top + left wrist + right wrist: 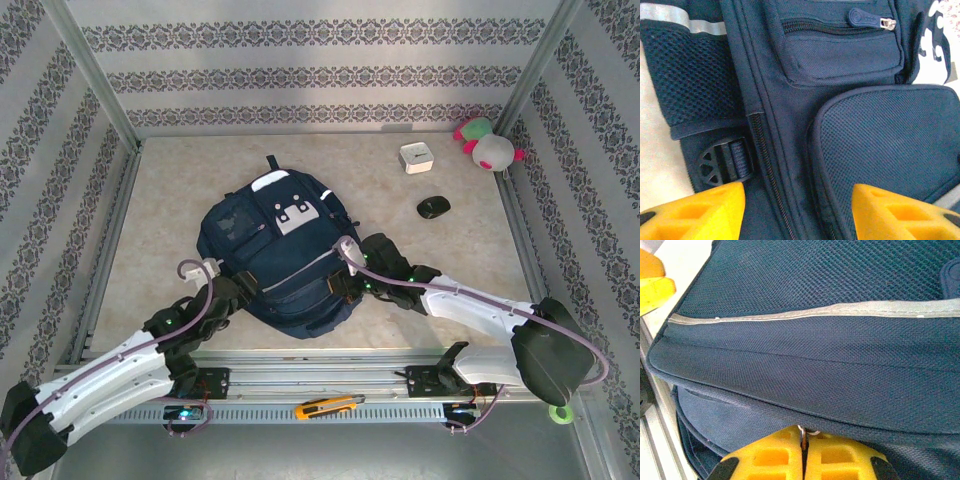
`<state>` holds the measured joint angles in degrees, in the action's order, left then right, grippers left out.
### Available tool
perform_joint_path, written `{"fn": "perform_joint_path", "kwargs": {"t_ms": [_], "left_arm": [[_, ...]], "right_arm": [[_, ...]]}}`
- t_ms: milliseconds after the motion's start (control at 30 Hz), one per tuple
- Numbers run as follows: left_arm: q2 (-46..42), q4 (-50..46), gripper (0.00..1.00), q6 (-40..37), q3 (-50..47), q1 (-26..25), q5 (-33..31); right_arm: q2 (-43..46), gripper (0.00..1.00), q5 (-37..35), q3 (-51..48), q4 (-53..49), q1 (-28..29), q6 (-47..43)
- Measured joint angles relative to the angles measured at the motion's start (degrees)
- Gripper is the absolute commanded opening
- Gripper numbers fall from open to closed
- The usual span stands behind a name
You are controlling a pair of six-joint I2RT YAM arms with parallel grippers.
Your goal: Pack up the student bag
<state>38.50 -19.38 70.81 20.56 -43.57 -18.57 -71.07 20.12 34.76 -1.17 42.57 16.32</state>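
Jaws spread, the left gripper (797, 202) hangs close over the lower left side of the student bag (275, 250), which lies flat at the middle of the table (160, 210). At the bag's near right edge, the right gripper (802, 450), jaws pressed together, pinches a small metal zipper pull (809, 431).

Item: student bag (278, 255). Navy fabric backpack with a grey reflective stripe (815, 312), white patches (270, 183) at the top end, a mesh side pocket (695, 80) and a black strap buckle (715, 167). Front pocket zip (840, 26) closed. Lies flat, front up, mid-table (160, 200), top end pointing away from me. Metal zip pull (804, 434) at its near edge.
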Motion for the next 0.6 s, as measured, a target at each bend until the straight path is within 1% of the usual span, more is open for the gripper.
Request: {"fn": "perform_joint_path", "kwargs": {"t_ms": [67, 167, 267, 433, 600], "left_arm": [[2.34, 2.58, 0.52, -0.02, -0.09, 1.36, 1.09], [6.01, 6.40, 0.52, -0.02, -0.09, 4.00, 3.17], [9.66, 11.21, 0.55, -0.24, -0.15, 7.48, 5.88], [17.55, 18.64, 0.58, -2.08, -0.13, 14.99, 11.47], [25.24, 22.49, 0.62, -5.27, 2.99, 19.82, 16.11]], "right_arm": [[0.04, 0.00, -0.57, 0.00, -0.02, 0.42, 0.07], [0.07, 0.00, -1.27, 0.00, -0.11, 1.33, 0.37], [0.09, 0.00, -1.73, -0.04, -0.04, 2.67, 1.01], [0.00, 0.00, -2.78, -0.72, 1.49, 5.57, 2.95], [-1.95, 0.00, -3.19, -0.70, 3.87, 7.21, 4.20]]}}
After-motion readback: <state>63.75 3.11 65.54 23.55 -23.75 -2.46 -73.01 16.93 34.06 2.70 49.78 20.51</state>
